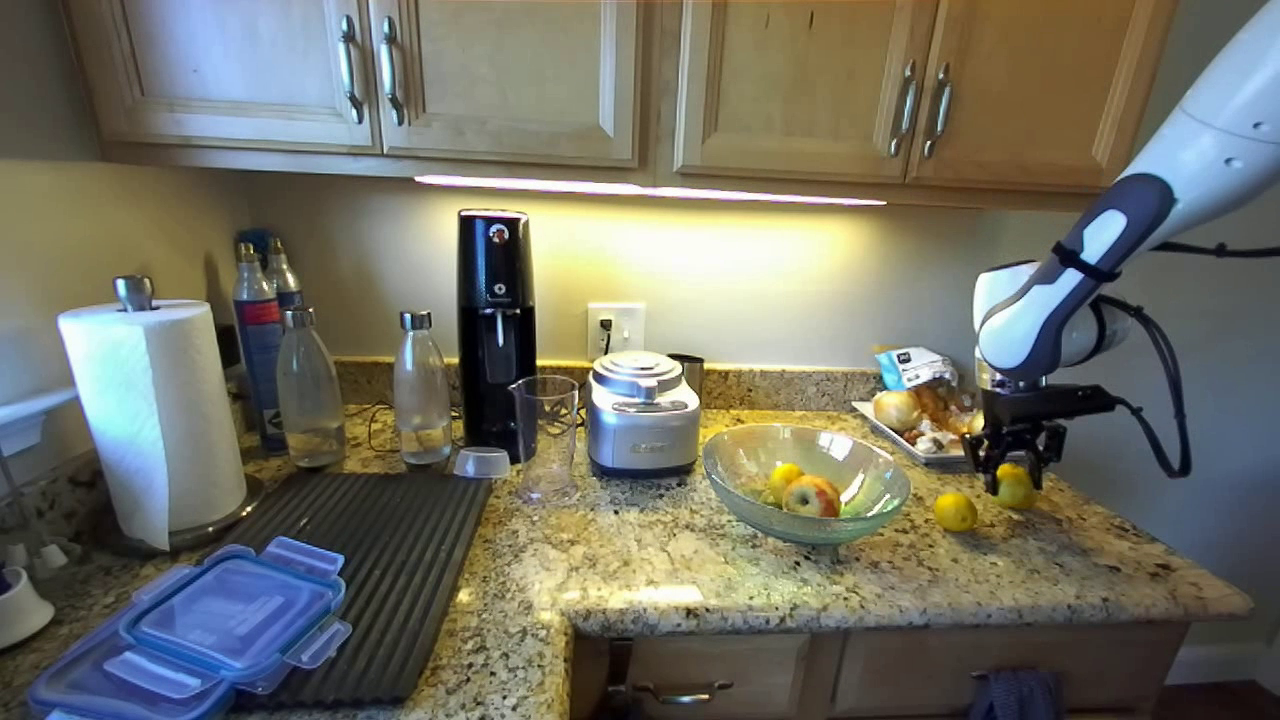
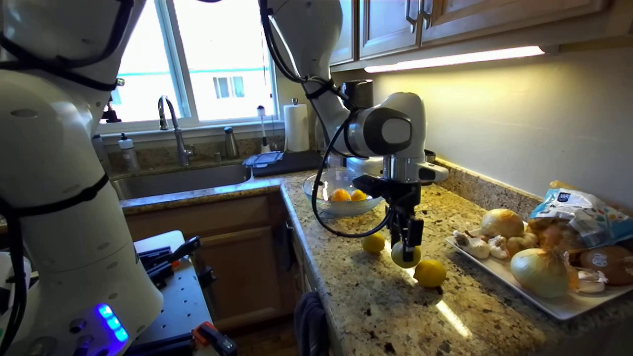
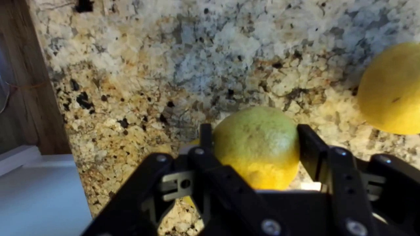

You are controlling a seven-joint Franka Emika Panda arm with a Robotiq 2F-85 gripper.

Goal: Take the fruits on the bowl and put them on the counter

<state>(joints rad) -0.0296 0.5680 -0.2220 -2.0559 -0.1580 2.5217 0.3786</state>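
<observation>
We see the counter [image 1: 650, 570] as polished, glossy granite and the bowl [image 1: 850, 515] as translucent, shiny glass. In an exterior view we count 4 satin metal handles [image 1: 348, 70] on smooth wooden upper cabinets [image 1: 520, 80]. The paper roll [image 1: 165, 420] looks matt, the mat [image 1: 405, 590] dull and ribbed, the towel [image 2: 311, 324] like soft cloth. The fruits [image 3: 257, 146] have a soft sheen.

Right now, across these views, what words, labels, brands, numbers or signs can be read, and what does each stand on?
None can be read with certainty.
Blue-and-white bag: logo too small.
Silver appliance: front lettering blurred.
Tall black machine: marks too small.
Blue bottle with red band: label too blurred.
Container lid: faint marks, possibly lettering, unreadable.
Reddish-brown round item: sticker too blurred.
</observation>
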